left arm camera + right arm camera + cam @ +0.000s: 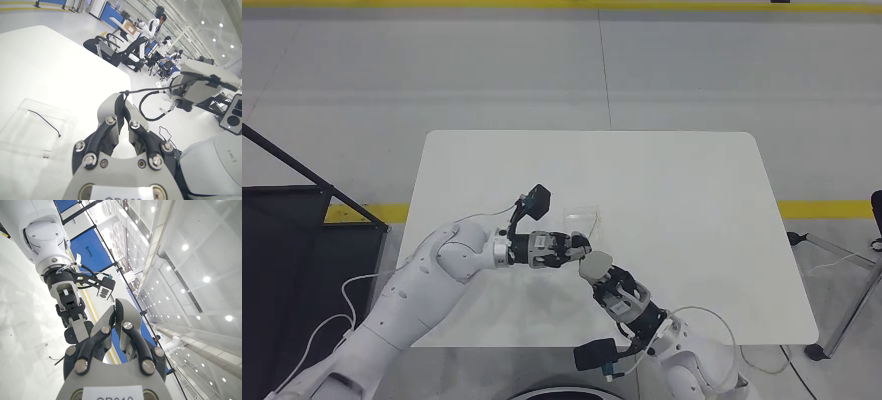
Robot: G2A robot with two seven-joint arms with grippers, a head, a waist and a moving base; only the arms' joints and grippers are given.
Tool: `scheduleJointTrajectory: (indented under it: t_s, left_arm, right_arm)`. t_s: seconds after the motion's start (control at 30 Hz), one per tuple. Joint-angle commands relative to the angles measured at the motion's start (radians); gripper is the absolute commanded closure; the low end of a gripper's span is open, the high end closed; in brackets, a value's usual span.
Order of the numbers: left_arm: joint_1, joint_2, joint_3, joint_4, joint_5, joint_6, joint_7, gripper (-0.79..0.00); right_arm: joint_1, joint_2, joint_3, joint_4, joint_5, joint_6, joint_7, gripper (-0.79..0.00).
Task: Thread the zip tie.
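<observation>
**Item:** thin black nylon zip tie (147, 90), held aloft just beside the clear plastic tray (19, 130).

**Hold:** left gripper (123, 106) pinches the strap under its head. Right gripper (115, 309) has its fingers pressed together, apparently on the tail.

**Handling:** likely featherlight, springy and slick. Best gripped close to the ends.
</observation>
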Motion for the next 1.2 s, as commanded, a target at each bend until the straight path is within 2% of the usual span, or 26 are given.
scheduleJointTrajectory:
  t_s: [0.0,0.33,0.77,0.8,0.83,0.9,0.93,1.17]
  left_arm:
    - [-0.003,0.000,0.005,0.000,-0.015,-0.005,-0.014,0.000]
    - [-0.012,0.005,0.011,-0.002,-0.067,-0.024,-0.052,0.000]
    - [0.001,0.008,-0.019,-0.011,0.007,-0.008,0.009,0.000]
    - [0.004,0.008,-0.023,-0.014,0.023,-0.005,0.025,0.000]
    - [0.007,0.007,-0.030,-0.017,0.042,-0.003,0.045,0.000]
    - [0.016,0.006,-0.048,-0.027,0.099,0.005,0.096,0.000]
    - [0.023,0.005,-0.054,-0.034,0.122,0.002,0.121,0.000]
    - [0.079,0.002,-0.116,-0.080,0.305,0.024,0.313,0.000]
  right_arm:
    - [0.001,0.000,0.000,0.000,-0.001,-0.004,0.006,0.000]
    - [0.022,-0.005,-0.015,0.003,-0.035,-0.057,0.081,0.000]
    - [0.019,-0.008,-0.018,0.002,-0.025,-0.043,0.076,0.000]
    - [0.019,-0.009,-0.017,0.002,-0.019,-0.043,0.074,-0.283]
    - [0.018,-0.009,-0.015,0.003,-0.013,-0.045,0.072,-0.462]
    - [0.017,-0.009,-0.012,0.002,0.004,-0.048,0.068,-0.653]
    - [0.017,-0.009,-0.010,0.002,0.020,-0.046,0.064,-0.776]
    - [0.010,-0.009,0.022,0.006,0.187,-0.065,-0.022,-0.785]
